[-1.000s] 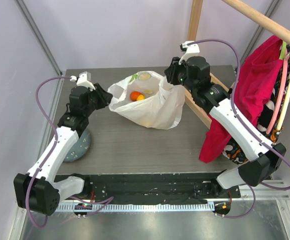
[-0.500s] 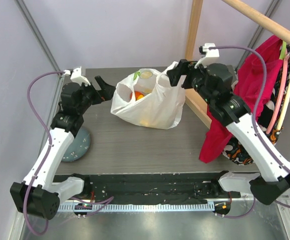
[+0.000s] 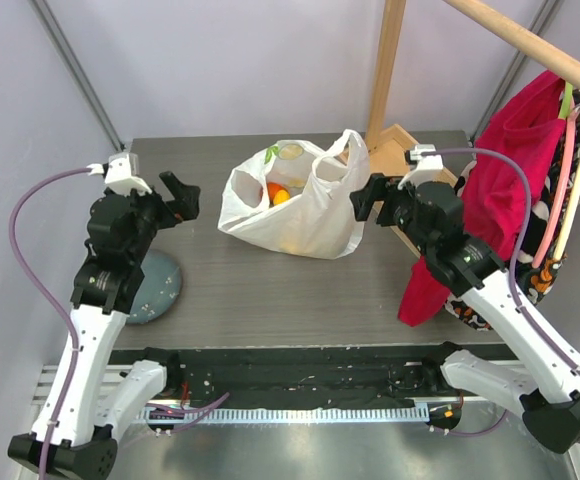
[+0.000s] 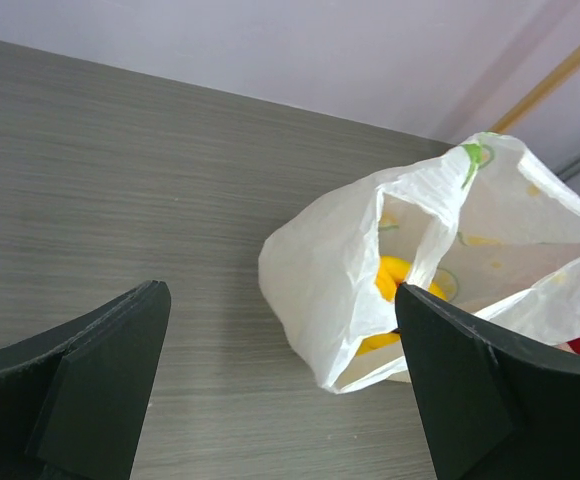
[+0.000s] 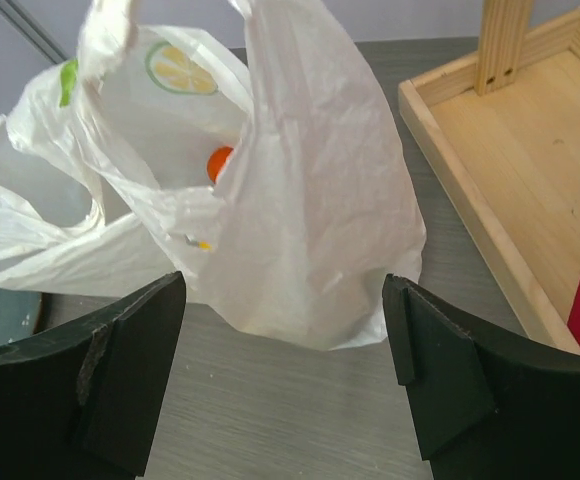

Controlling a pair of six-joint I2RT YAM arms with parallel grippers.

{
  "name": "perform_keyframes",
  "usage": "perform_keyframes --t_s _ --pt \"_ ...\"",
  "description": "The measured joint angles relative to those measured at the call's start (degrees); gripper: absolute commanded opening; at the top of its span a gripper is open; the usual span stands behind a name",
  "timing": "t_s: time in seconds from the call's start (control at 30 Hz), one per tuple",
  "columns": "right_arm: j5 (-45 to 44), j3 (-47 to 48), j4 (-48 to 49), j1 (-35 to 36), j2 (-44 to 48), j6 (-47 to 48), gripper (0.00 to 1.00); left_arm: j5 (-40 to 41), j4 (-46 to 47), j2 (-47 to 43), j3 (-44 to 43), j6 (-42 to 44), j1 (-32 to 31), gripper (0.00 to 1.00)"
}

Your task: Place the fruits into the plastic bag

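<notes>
Top external view: the plastic bag (image 3: 300,215) is seen standing on the table (image 3: 270,285) toward its far middle, between the two arms. Its mouth is open upward and its loop handles hang loose, with the right-hand handle stood upright. Inside the mouth an orange fruit (image 3: 269,191) is seen, with a yellow fruit (image 3: 283,196) touching it on the right.

The left gripper (image 3: 179,196) is held to the left of the bag and apart from it, its jaws spread wide with nothing between them. The right gripper (image 3: 362,196) is held just beside the bag's right side; its jaws are likewise spread wide and nothing is gripped.

A grey plate (image 3: 162,290) is laid on the table at the near left, partly covered by the left arm. A red cloth (image 3: 510,165) is hung at the right from a wooden rail (image 3: 530,40), and a wooden post (image 3: 385,60) is stood behind the bag.

In the left wrist view the bag is shown ahead of the open fingers, and the yellow fruit is seen through a gap in its folds.

In the right wrist view a lemon slice (image 5: 180,68) printed in yellow and green is made out on the bag's inner wall, with a green leaf mark at the upper left. Whether any lettering goes with the print cannot be told. The orange fruit is glimpsed inside, and a wooden tray (image 5: 500,150) is seen on the right, beside the bag.
</notes>
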State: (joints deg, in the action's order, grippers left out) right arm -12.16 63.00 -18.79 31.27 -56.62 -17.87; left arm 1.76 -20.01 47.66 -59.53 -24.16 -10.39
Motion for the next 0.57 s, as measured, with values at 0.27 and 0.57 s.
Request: perform_keyframes --t_s 0.27,0.57 --pt "-1.03 -7.74 2.19 0.00 5.51 1.09 0.88 4.22 -6.16 -3.80 0.66 2.14 0.02 1.00" --pt "-1.92 -9.35 3.65 0.00 6.14 1.66 0.88 4.94 -8.17 -4.33 0.85 2.38 0.02 1.00"
